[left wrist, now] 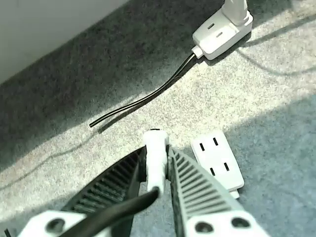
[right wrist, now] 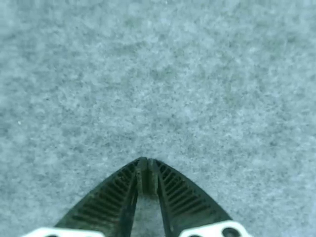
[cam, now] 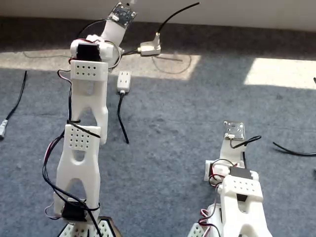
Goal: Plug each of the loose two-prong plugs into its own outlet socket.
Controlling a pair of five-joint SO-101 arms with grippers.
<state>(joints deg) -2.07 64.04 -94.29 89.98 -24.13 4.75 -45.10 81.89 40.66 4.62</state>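
Left claw clamping white plug, outlet socket just beside

You have the loose white plug, black cord trailing behind it, pinched between the left gripper fingers. Just beside it, the near outlet block lies flat and face-up on the carpet, with both slot pairs free. Farther off, the far outlet block already carries a seated plug, and its own black cord runs away from it.
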